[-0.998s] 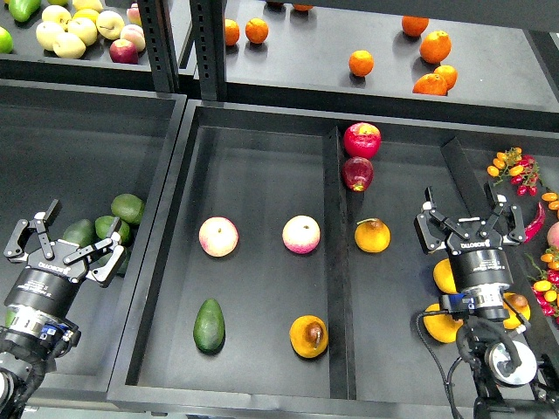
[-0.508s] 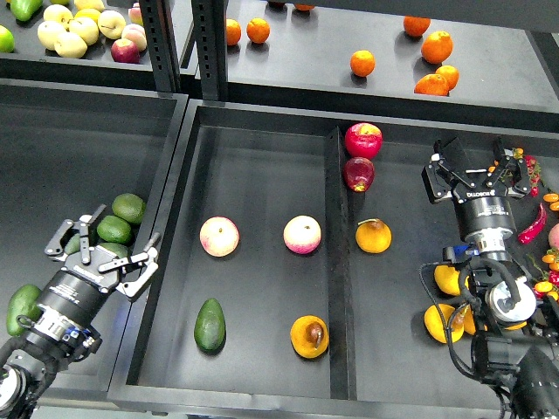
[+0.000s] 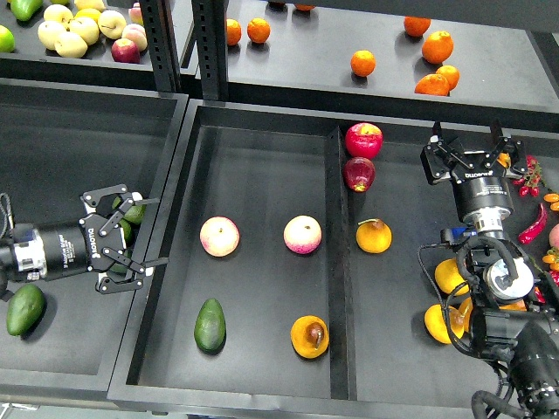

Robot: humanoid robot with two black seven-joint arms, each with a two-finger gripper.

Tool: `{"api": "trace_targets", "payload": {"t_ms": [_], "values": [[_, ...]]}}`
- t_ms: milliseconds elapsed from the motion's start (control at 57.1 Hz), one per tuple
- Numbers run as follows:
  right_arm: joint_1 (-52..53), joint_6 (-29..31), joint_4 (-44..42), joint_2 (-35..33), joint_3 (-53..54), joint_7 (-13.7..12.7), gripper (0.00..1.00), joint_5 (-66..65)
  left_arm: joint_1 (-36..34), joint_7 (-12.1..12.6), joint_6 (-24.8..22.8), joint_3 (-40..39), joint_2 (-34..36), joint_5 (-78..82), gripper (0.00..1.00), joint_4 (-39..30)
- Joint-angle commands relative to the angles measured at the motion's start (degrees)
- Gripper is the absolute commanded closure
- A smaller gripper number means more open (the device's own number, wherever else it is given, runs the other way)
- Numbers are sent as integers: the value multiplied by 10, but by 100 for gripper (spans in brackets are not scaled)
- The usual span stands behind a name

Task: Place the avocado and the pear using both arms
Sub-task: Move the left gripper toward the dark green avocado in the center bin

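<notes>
The dark green avocado (image 3: 210, 325) lies at the front left of the middle tray (image 3: 262, 166). The pear (image 3: 309, 336), orange-yellow with a brown patch, lies at the tray's front, close to the divider (image 3: 336, 262). My left gripper (image 3: 144, 234) is open and empty. It points right over the left bin's right wall, up and to the left of the avocado. My right gripper (image 3: 465, 140) is open and empty. It is over the back of the right compartment, far from the pear.
Two pink-yellow apples (image 3: 219, 236) (image 3: 302, 234) lie mid-tray. A stemmed orange-yellow fruit (image 3: 373, 236) and two red apples (image 3: 362, 140) lie right of the divider. More avocados (image 3: 24, 308) are in the left bin. Oranges (image 3: 435, 47) sit on the back shelf.
My left gripper has turned to point right and now sits level by the left bin's wall. My right gripper has moved a little further back. The fruits have not moved.
</notes>
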Motion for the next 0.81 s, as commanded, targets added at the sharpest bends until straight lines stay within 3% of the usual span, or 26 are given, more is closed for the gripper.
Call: {"api": "trace_targets", "payload": {"t_ms": [0,228,438,788], "values": [[-1,-1,2,-4,0,0,1,0,-55,0,0,73,-3,74,1,13],[-2,1,5,-3,1,2,1,0,-135,0,0,188,-47,201,1,26],[-4,3,5,-1,1,2,1,0,-166,0,0,218,-134,270,1,68],[-4,4,9,1,0,2,1,0,-227,0,0,287,-203,331,1,144]]}}
